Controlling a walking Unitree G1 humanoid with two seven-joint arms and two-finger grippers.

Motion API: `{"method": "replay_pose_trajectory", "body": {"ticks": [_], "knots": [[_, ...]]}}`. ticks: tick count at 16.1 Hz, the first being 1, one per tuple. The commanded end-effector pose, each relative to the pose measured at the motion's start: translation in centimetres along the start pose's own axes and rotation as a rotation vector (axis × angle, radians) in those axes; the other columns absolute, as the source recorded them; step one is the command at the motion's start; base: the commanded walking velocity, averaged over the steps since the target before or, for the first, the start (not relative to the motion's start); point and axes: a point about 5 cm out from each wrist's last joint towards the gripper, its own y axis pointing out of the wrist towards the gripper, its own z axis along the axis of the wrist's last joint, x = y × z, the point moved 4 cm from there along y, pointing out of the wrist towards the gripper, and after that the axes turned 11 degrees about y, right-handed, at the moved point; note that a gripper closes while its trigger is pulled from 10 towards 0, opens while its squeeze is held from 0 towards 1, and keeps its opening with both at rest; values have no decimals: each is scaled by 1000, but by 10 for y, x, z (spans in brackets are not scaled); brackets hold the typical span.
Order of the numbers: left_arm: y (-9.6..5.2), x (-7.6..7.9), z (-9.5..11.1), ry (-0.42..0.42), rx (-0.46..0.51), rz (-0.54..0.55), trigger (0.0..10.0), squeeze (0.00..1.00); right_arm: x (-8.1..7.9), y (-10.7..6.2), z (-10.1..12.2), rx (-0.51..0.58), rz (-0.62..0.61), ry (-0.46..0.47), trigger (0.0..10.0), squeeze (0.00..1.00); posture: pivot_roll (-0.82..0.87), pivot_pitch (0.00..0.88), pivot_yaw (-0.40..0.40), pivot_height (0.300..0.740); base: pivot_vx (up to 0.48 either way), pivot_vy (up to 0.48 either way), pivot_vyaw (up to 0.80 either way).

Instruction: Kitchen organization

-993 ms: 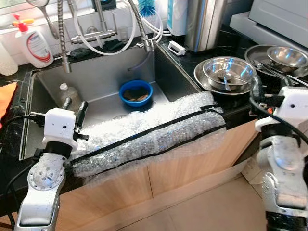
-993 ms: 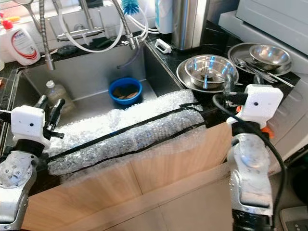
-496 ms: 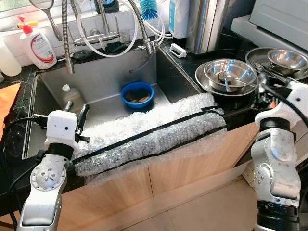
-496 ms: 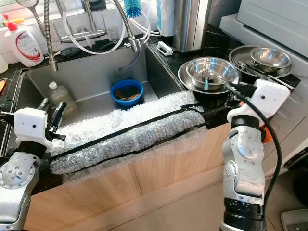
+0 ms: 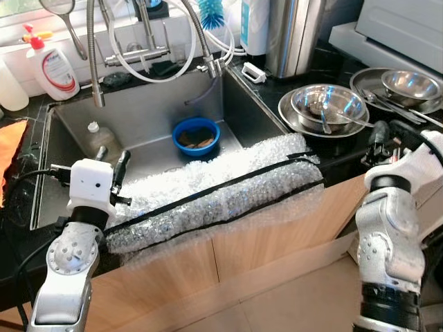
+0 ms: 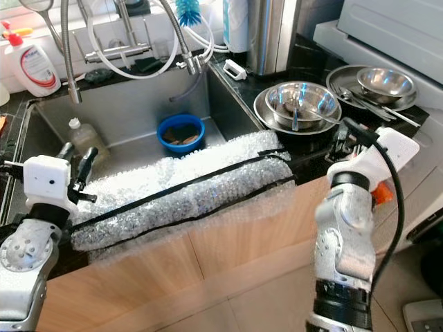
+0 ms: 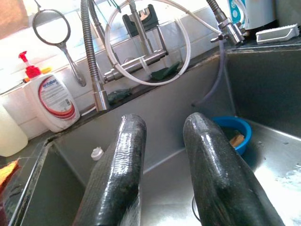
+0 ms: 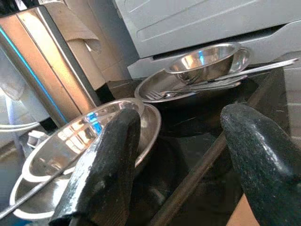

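Observation:
A stainless sink [image 5: 145,104] holds a blue bowl [image 5: 196,135] with scraps in it and a small clear bottle [image 5: 97,136]. Bubble wrap [image 5: 221,190] with black tape lines covers the sink's front edge. My left gripper [image 5: 111,155] hovers over the sink's front left corner, open and holding nothing; its fingers [image 7: 117,165] point at the faucet wall. My right gripper [image 5: 389,131] is open and empty at the counter's front edge, aimed at stacked steel bowls [image 5: 327,107] with a spoon. Behind them, a steel plate [image 8: 188,87] carries a small bowl and cutlery.
A coiled faucet [image 5: 93,55] and hoses rise behind the sink. A white soap bottle [image 5: 54,66] stands at the back left, an orange cloth [image 5: 10,142] on the left counter. A steel canister [image 5: 291,34] is at the back right. A wooden cabinet front [image 5: 277,235] is below.
My right arm has swung down and turned, so its gripper now points across the counter at the steel bowls. The left arm has barely moved.

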Motion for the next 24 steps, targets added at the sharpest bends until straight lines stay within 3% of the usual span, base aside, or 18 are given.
{"method": "replay_pose_trajectory", "body": {"ticks": [1, 5, 24], "knots": [[0, -1, 2, 9, 10, 5, 10000, 0, -4, 3, -3, -8, 4, 26, 10000, 0, -92, 43, 62, 740, 0, 0, 0], [0, -2, 4, 4, 17, 16, 10000, 0, -15, 5, 4, 27, 46, 65, 10000, 0, -88, 41, 62, 740, 0, 0, 0], [0, 9, 6, -13, 16, -8, 10000, 0, -30, 22, -14, -12, 24, 141, 10000, 0, -87, 47, 58, 740, 0, 0, 0]]}}
